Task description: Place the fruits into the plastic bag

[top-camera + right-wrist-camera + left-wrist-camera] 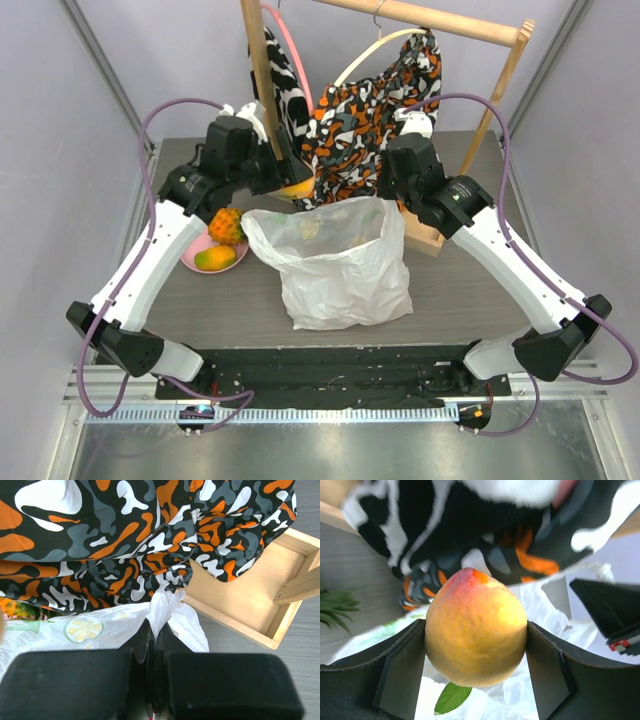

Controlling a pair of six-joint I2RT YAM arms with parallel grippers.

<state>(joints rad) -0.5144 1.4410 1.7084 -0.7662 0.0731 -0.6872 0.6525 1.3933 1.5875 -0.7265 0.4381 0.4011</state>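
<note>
Now the left gripper (pixel 287 184) holds the peach (pixel 476 630) between its two fingers, the jaws standing wide because the fruit is round and thick. It hangs at about eleven o'clock of the plastic bag (pixel 340 275), close to the patterned cloth (pixel 370 110) behind. The right gripper (pixel 154 647) is closed tight on a pinch of the bag's rim at about one o'clock and lifts it, so the mouth stays up. On the pink plate (pixel 192 263), at nine o'clock from the bag, the pineapple (pixel 226 226) and the mango (pixel 215 259) wait. To do this step well, I think the left arm should carry the peach toward four o'clock until it is fully above the opening, then go lower before opening, so the fruit does not bounce off the thin rim. From the top view the arm hides the peach partly, so I cannot say surely whether it is already over the mouth. The right side should keep its pinch firm and not pull.
</note>
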